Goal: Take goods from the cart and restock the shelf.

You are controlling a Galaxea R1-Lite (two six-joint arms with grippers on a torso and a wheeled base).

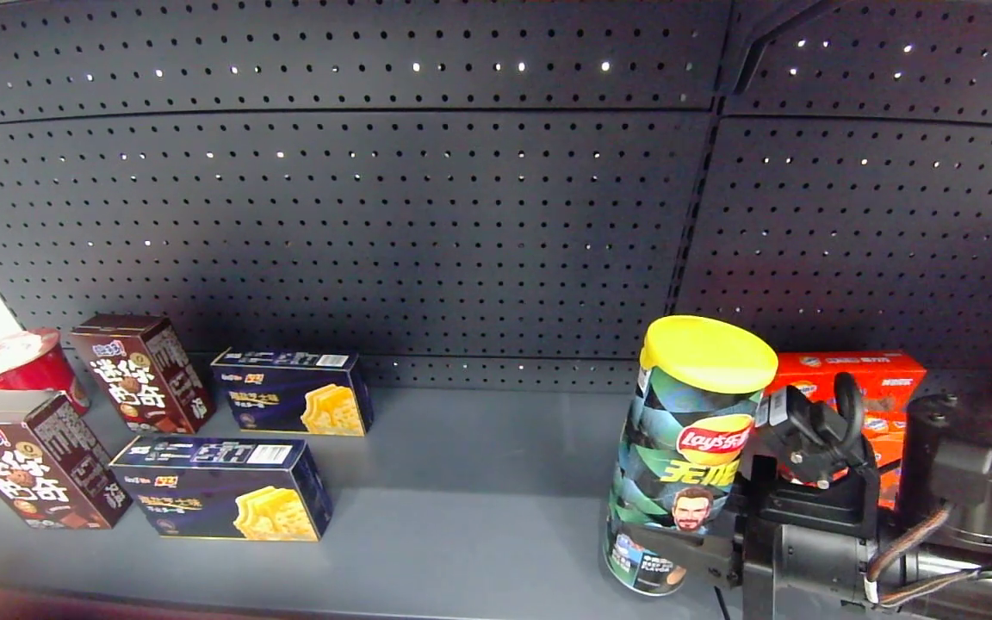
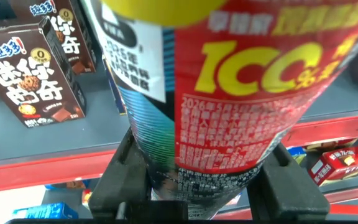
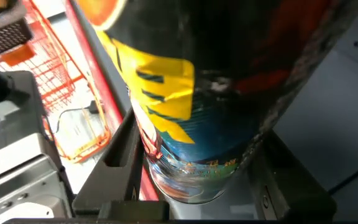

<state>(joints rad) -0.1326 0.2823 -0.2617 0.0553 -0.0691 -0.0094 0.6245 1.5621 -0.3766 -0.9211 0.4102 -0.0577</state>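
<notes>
A chips can with a yellow lid and a green-blue label stands slightly tilted on the grey shelf, right of the middle. My right gripper is shut on its lower half from the right. The right wrist view has the same can between the right gripper fingers, over the shelf's front edge. My left gripper is shut on a second chips can, red and blue with a yellow lid, held in front of the shelf's red front edge near the brown boxes.
On the shelf's left stand two brown boxes, two dark blue boxes and a red cup. Orange boxes are stacked right behind the green can. The orange wire cart is below. Bare shelf lies between the blue boxes and the can.
</notes>
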